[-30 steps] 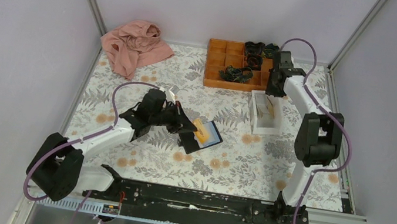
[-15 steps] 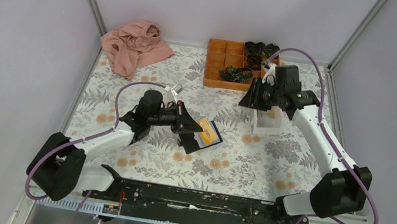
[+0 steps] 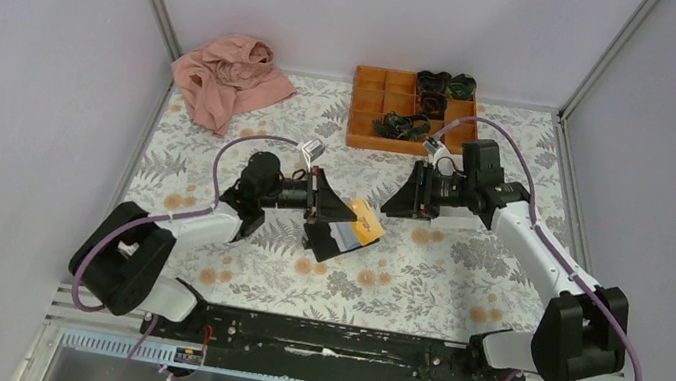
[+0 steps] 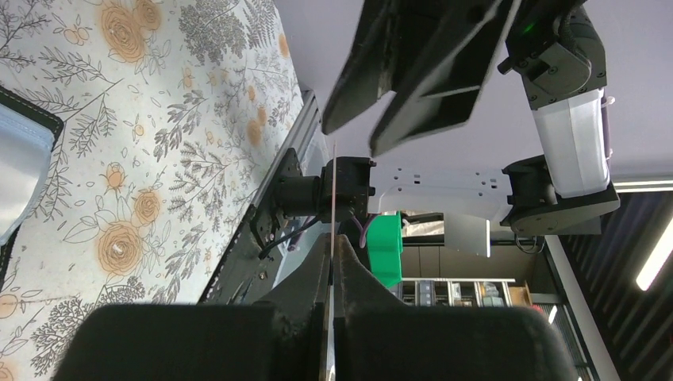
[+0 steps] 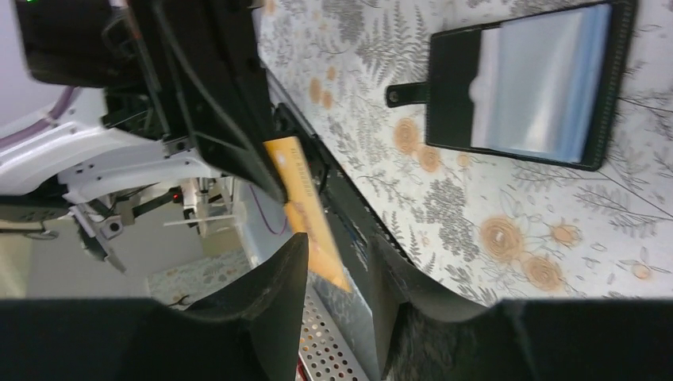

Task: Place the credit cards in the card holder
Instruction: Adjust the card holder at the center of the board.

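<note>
We've swung the right gripper (image 3: 388, 205) to centre frame, jaws apart by the card (image 3: 367, 227). Our left gripper (image 3: 343, 214) clamps it over the holder (image 3: 334, 242).

We see a smooth, glossy plastic orange credit card (image 5: 305, 210). The card holder (image 5: 452, 79) looks matt black, its pocket panels shiny. The tablecloth (image 3: 423, 274) looks matt.

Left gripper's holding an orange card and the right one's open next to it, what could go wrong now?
The left gripper pinches the orange card by one long edge; if the open right gripper closes off-centre, it could knock the card askew or miss it. If the left lets go early, the card might fall beside the card holder.
</note>
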Available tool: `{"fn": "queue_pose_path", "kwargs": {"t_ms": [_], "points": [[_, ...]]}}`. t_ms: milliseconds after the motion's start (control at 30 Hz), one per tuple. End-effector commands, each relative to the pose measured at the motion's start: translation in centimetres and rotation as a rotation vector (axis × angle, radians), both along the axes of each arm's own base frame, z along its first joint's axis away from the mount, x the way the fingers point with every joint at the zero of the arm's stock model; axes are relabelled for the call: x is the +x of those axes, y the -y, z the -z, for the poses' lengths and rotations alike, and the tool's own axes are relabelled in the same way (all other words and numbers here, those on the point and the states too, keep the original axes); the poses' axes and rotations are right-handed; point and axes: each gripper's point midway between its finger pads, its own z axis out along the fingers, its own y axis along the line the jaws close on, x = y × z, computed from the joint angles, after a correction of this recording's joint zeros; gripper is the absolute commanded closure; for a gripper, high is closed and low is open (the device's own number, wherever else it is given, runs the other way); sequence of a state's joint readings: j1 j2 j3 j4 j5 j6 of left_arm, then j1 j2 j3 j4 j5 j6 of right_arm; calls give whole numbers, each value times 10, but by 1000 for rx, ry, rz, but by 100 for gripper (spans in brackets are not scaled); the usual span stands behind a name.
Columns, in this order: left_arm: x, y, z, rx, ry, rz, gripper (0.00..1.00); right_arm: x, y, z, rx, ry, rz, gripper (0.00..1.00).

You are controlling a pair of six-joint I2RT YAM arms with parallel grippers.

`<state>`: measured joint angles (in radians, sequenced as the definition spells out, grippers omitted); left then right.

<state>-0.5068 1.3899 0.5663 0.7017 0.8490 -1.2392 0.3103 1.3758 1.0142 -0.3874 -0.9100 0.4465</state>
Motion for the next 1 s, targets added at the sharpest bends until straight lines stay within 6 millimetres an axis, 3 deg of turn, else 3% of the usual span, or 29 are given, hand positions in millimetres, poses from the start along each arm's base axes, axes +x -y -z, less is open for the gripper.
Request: {"fn": "queue_pose_path", "kwargs": {"t_ms": [0, 433, 600, 767, 967], "points": [[0, 4, -20, -80, 72, 46, 100, -14, -11, -35, 149, 37, -68, 59], [-5, 8, -28, -168, 63, 89, 100, -22, -13, -28, 164, 14, -86, 61], [-5, 12, -27, -169, 60, 101, 100, -25, -15, -29, 172, 10, -103, 67], [-5, 15, -27, -176, 60, 111, 100, -28, -16, -28, 176, 2, -113, 78], [-6, 17, -28, -183, 55, 116, 100, -31, -17, -25, 183, -10, -123, 100]]}}
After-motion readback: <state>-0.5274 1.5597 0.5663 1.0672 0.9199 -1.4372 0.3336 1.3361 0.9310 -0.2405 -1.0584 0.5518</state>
